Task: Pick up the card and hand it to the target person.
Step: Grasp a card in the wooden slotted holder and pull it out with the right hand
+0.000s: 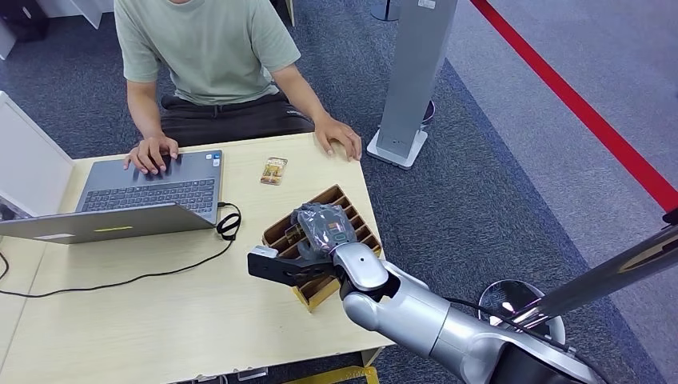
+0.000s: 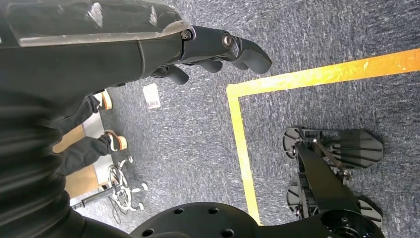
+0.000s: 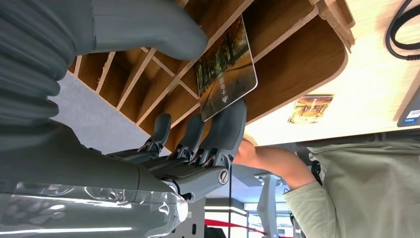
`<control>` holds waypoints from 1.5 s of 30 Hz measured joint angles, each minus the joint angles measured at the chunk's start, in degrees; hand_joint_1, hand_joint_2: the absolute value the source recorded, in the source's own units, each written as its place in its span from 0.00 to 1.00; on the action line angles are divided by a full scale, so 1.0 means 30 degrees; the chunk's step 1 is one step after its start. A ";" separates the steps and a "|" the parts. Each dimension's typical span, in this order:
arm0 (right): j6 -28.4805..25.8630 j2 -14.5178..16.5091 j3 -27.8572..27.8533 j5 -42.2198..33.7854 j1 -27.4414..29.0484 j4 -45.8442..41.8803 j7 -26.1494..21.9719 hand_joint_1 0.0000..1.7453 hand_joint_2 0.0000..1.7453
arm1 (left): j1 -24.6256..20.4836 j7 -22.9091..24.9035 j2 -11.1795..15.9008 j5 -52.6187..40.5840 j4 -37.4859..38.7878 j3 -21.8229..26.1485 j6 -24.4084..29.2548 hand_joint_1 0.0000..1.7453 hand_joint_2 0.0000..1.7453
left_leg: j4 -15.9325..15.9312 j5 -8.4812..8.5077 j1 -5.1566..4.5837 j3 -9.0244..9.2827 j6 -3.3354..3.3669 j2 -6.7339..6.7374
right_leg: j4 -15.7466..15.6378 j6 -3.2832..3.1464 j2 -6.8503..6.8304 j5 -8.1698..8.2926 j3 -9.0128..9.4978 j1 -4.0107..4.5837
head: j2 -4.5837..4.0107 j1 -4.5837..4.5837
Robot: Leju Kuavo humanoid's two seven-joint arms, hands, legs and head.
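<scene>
the right hand (image 3: pixel 198 129) is seen over the wooden rack (image 1: pixel 352 216), with a card (image 3: pixel 227 74) pinched between thumb and fingers (image 3: pixel 225 129); the remaining fingers are loosely curled beside it. the card is held just above the rack's slots, apparently being drawn clear for hand-over. the left hand (image 2: pixel 218 49) is hung toward the carpet, fingers bent, nothing held. the table (image 1: pixel 160 304) is noted near its far edge to bear a laptop (image 1: pixel 152 192), where the seated person (image 1: pixel 208 56) is occupied. a second card (image 1: pixel 273 170) is laid flat on the table, between rack and person, within reach.
</scene>
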 joint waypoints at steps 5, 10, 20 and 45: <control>-0.0024 0.0000 0.0000 -0.0069 0.0001 0.0025 -0.0009 0.59 1.00 | 0.0000 0.0000 0.0000 -0.0022 0.0000 0.0002 0.0000 0.00 1.00 | 0.0000 0.0000 0.0000 0.0000 0.0000 0.0000 | 0.0000 0.0000 0.0000 0.0000 0.0000 0.0000 | 0.0000 0.0000; -0.0033 0.0000 0.0000 -0.0142 0.0005 0.0067 -0.0011 0.77 1.00 | 0.0000 0.0000 0.0000 -0.0029 0.0000 0.0004 0.0000 0.00 1.00 | 0.0000 0.0000 0.0000 0.0001 0.0000 0.0000 | 0.0000 0.0000 0.0000 0.0000 -0.0001 0.0000 | 0.0000 0.0000; -0.0067 0.0000 -0.0013 -0.0182 -0.0029 0.0091 -0.0025 1.00 1.00 | 0.0001 0.0000 0.0000 -0.0036 0.0000 -0.0002 0.0000 0.00 1.00 | 0.0000 0.0000 0.0000 0.0003 0.0000 0.0000 | 0.0000 0.0000 -0.0001 0.0000 0.0003 0.0000 | 0.0000 0.0000; -0.0137 -0.0038 -0.0007 0.0503 -0.0717 -0.0714 -0.0135 1.00 1.00 | 0.0006 -0.0193 0.0000 -0.0053 0.0000 0.0004 0.0133 0.00 1.00 | 0.0001 0.0001 0.0000 0.0001 0.0000 0.0001 | 0.0001 -0.0001 0.0003 0.0002 -0.0001 0.0000 | 0.0000 0.0000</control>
